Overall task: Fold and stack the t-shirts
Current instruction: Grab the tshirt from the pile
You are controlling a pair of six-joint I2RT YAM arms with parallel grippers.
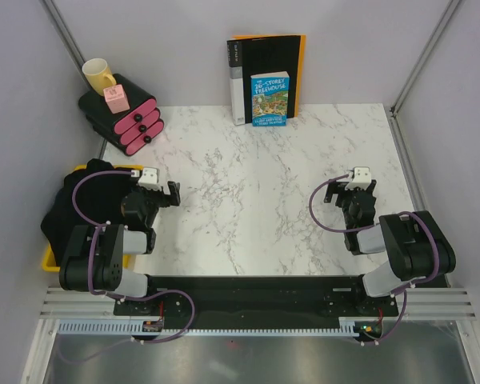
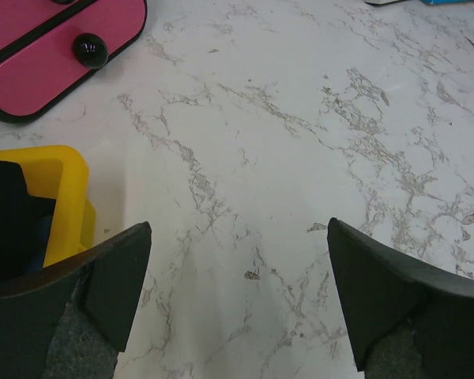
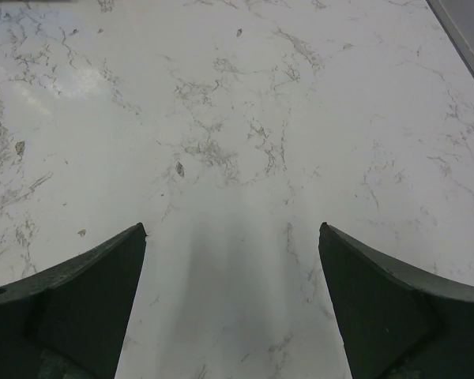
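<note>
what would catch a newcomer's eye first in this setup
The pink-and-black drawer unit in the far left corner, with a yellow mug on top, stands out most. Next is the colourful book standing in front of a black binder at the back wall. A dark heap of t-shirts sits in the yellow bin at the left edge.

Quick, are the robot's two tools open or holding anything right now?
Left tool: open, holding nothing.
Right tool: open, holding nothing.
</note>
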